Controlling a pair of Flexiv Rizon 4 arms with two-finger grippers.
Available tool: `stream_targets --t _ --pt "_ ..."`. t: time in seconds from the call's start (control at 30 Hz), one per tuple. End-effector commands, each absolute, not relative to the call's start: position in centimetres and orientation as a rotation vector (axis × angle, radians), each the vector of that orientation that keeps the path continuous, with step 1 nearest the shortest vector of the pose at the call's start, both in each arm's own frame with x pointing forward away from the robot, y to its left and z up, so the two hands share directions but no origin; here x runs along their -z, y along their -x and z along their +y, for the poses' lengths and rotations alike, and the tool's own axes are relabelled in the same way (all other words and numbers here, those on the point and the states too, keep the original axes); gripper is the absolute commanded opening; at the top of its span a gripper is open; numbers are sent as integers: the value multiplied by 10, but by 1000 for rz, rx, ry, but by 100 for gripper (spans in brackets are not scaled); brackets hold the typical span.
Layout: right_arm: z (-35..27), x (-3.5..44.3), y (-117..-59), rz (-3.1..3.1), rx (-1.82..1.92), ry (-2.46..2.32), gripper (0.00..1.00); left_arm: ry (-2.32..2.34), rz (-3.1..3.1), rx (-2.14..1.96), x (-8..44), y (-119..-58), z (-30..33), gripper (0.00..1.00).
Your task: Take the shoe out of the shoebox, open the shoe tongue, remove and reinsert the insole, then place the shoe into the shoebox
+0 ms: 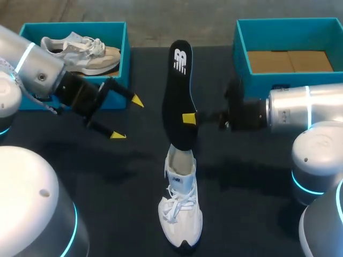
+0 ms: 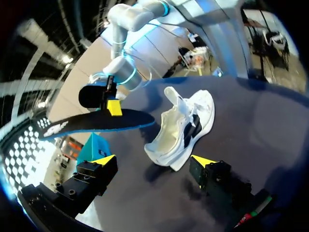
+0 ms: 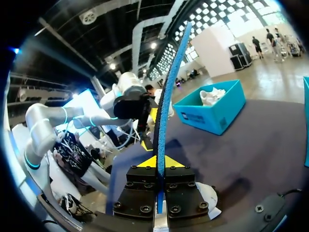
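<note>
Shoes (image 1: pixel 180 214) (image 1: pixel 80 51) two, shoeboxes (image 1: pixel 124 53) (image 1: pixel 278 83) two, insole (image 1: pixel 179 88) one, clamped in right jaws

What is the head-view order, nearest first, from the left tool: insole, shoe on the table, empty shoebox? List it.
1. insole, held upright mid-table, just right of the left tool.
2. shoe, under the insole, at the near middle.
3. empty shoebox, at the far right corner.

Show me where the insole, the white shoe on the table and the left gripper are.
insole (image 1: pixel 180 88): head view, middle of its black top face.
white shoe (image 1: pixel 180 210): head view, on the laces.
left gripper (image 1: pixel 127 118): head view, midway between its yellow tips.
</note>
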State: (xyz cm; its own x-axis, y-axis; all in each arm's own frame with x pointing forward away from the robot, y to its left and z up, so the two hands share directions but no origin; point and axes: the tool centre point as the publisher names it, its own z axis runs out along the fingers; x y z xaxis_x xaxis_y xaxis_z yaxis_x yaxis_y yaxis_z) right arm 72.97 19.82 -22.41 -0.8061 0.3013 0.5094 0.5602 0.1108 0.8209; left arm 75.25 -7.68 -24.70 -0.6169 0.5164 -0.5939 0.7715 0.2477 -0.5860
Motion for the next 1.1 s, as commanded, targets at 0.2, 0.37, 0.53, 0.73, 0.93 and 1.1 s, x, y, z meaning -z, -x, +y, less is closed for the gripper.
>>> stream_targets --t 0.2,0.37,0.53,0.73,0.93,1.1 --pt "203 247 -722 -2183 1866 792 0 -1188 2336 1344 275 -769 -95 100" --pt "201 253 -719 -2198 1897 760 0 -1219 2379 1310 283 -762 -103 100" --pt "201 261 -718 -2212 1872 759 0 -1259 2422 1204 290 -758 -107 100" --pt "201 261 -718 -2212 1872 759 0 -1259 2422 1204 290 -758 -107 100" --pt "201 261 -718 -2212 1872 759 0 -1259 2422 1204 290 -758 -107 100" --pt "210 259 -721 -2271 1837 732 0 -1219 2448 1234 295 -757 -112 100"
